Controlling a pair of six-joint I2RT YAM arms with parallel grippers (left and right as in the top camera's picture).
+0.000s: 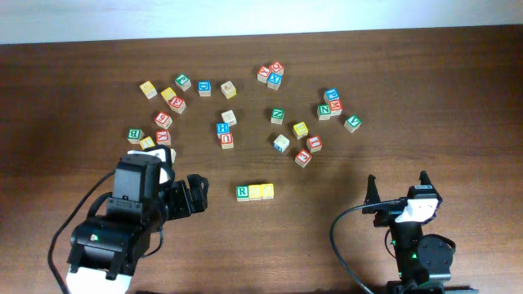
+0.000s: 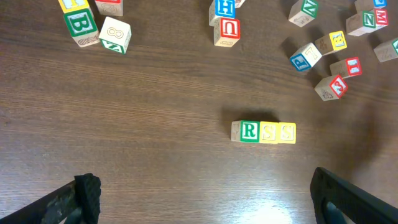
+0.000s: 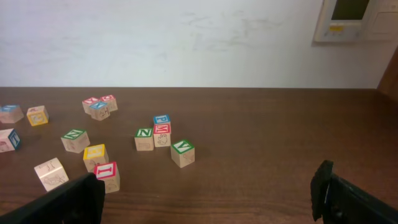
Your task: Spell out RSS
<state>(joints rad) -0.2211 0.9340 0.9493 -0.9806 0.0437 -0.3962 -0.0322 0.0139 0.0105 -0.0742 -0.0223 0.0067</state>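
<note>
Since the R cube (image 2: 249, 131) and yellow S cubes (image 2: 268, 132) touch in a row, you seem done; your left gripper (image 2: 205, 198) and right gripper (image 3: 208, 194) gape wide, empty

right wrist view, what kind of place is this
Probably an indoor lab or office set up as a robot workstation: a plain white wall behind a dark wooden table, a wall panel like a thermostat at upper right, and letter cubes scattered on it.

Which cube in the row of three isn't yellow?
The R cube, at the row's left end in the overhead view: green face with white letter. The two yellow cubes sit beside it.
</note>
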